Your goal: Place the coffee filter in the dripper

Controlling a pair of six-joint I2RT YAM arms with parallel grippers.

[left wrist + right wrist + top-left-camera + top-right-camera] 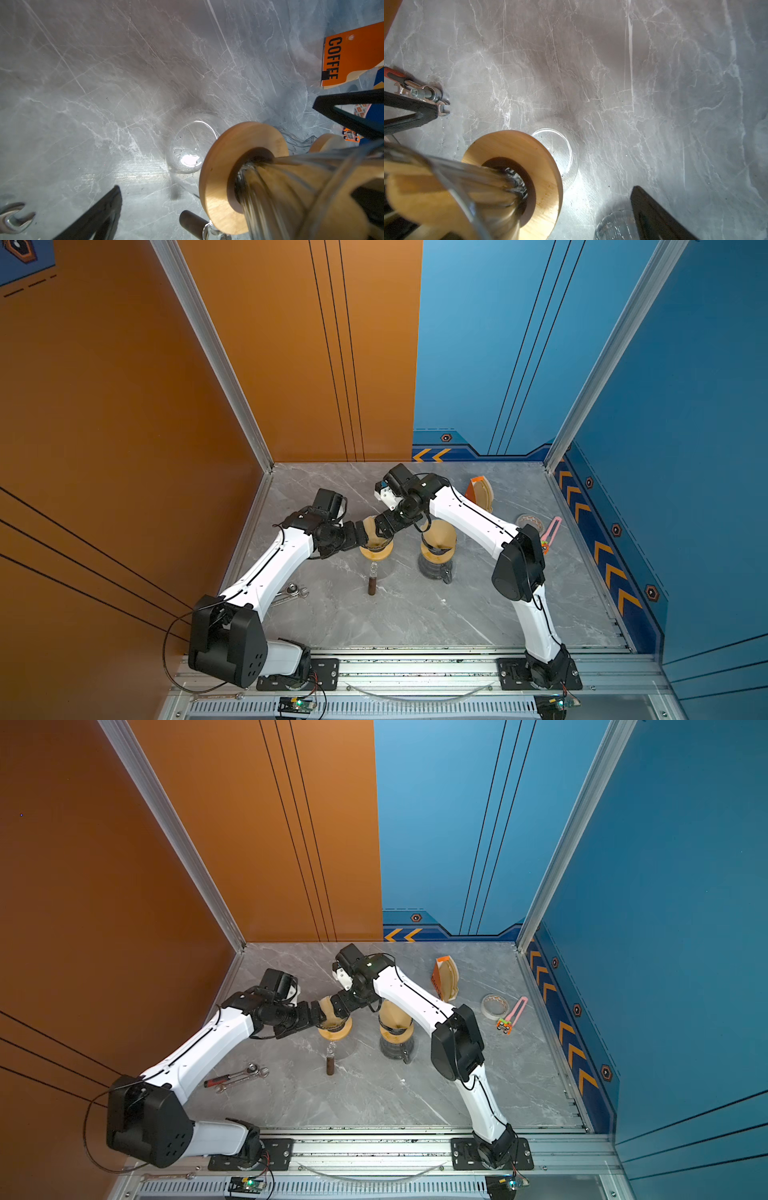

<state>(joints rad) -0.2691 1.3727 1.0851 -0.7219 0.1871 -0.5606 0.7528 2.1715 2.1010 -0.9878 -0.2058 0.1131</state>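
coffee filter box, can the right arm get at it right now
Probably yes: the coffee filter box stands in the open beside that arm. The right gripper is open by the dripper, so it would have to swing back.

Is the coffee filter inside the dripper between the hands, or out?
In: the coffee filter shows tan through the glass dripper, above its wooden collar.

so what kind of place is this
Probably a robot test cell dressed as a coffee station, not a real kitchen: aluminium framing with printed wall panels, two arms bolted to a rail, and wrenches lying on the marble-look tabletop near a coffee dripper.
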